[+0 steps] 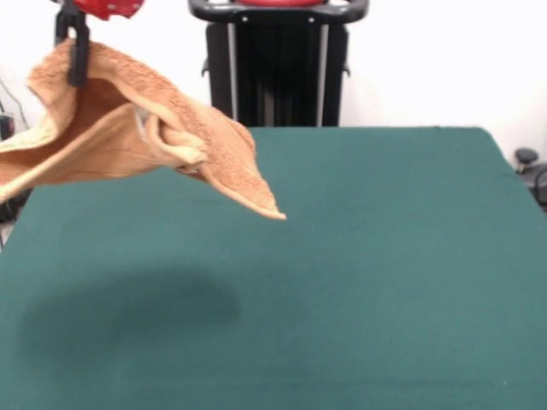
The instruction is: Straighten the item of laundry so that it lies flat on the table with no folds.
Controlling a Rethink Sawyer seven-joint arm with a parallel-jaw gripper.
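The orange-tan towel hangs in the air at the upper left of the front view, bunched and folded, clear of the table. One corner points down and right toward the table's middle. My gripper comes down at the top left, its black fingers shut on the towel's upper edge. The towel's left end runs out of the picture. The dark green table lies below, with the towel's shadow on its left part.
A black pedestal frame stands behind the table's far edge. A small dark object sits past the table's right far corner.
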